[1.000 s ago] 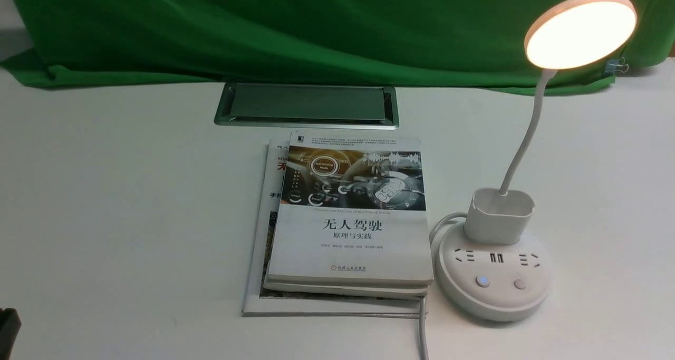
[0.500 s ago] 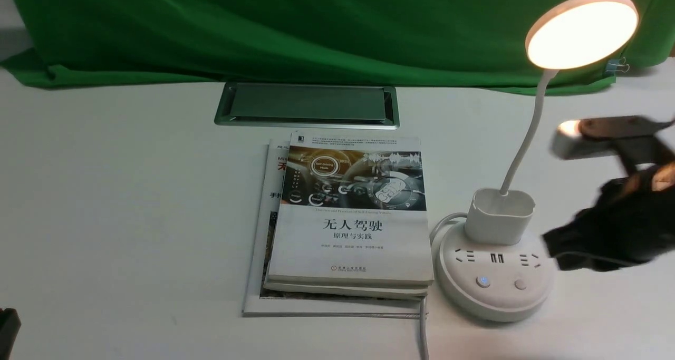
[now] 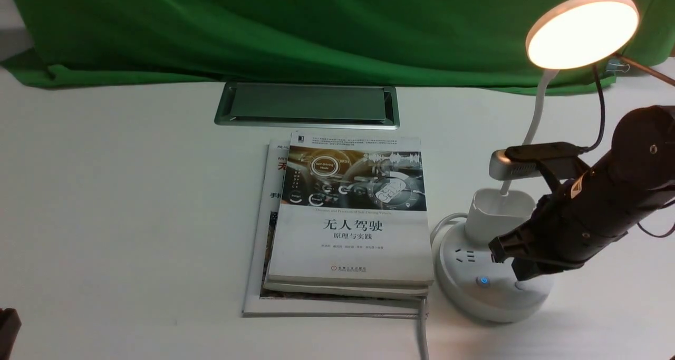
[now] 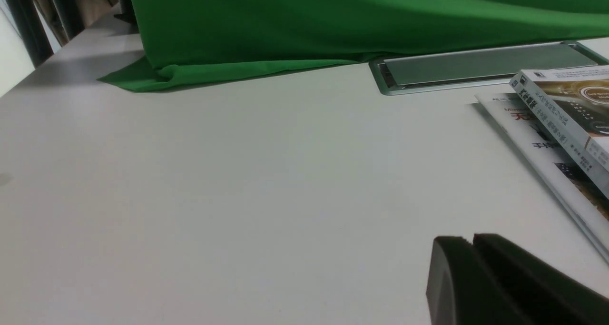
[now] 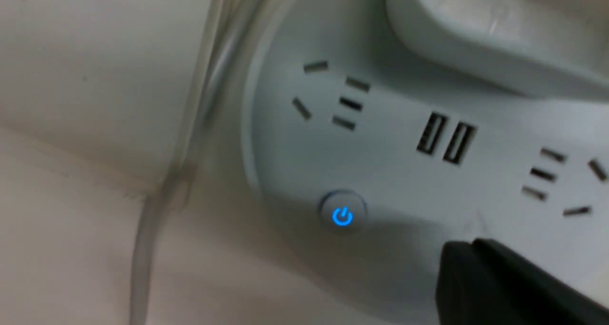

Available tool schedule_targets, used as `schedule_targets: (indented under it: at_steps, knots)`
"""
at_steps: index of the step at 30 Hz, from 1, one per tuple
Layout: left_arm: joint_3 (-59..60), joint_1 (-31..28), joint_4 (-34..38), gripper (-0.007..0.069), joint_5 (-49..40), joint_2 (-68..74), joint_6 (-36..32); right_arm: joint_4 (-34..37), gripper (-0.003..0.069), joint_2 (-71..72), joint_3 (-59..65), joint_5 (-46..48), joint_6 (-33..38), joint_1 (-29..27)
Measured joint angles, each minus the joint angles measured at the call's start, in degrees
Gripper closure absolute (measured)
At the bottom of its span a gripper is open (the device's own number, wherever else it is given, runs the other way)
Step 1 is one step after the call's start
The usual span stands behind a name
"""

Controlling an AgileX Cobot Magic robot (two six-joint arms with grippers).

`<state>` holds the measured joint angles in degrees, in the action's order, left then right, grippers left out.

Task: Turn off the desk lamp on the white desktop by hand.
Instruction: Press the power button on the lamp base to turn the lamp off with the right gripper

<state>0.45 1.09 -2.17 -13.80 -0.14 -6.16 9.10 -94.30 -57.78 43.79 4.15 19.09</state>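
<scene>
In the front view, the lamp [image 3: 581,30] is seen at about 3 o'clock from the stacked books [image 3: 350,233] on the white worktop [image 3: 132,191]. Its disc head is lit. Its round base [image 3: 464,286] is set just beside the books' near corner, and a white cord [image 3: 423,333] is led from it towards 6 o'clock. A blue-lit button [image 3: 482,281] is shown on the base. The right arm [image 3: 596,212] is reached in from 3 o'clock, and the right jaws are held over the base just beside that button, at its 3 o'clock. Whether the base is touched cannot be told. A grey hatch [image 3: 307,104] is set at 12 o'clock from the books, with green cloth [image 3: 316,28] behind it.

In the left wrist view, the left jaws are seen pressed together on nothing, above bare worktop [image 4: 238,182]. The books [image 4: 561,106], the hatch [image 4: 485,65] and the cloth [image 4: 333,20] are seen beyond.

In the right wrist view, the base [image 5: 404,139] is shown close up with sockets, two slots [image 5: 447,137] and the glowing button [image 5: 342,215]. The right jaws are seen closed and empty, near the button but apart from it.
</scene>
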Motion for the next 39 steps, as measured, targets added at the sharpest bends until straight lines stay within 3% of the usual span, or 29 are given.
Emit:
schedule_targets:
  at_steps: [39]
  knots:
    - [0.00,0.00,0.00,0.0605,0.00,0.00,0.00,-1.81,0.0624,-3.44,0.59,-0.94,-1.62,0.05]
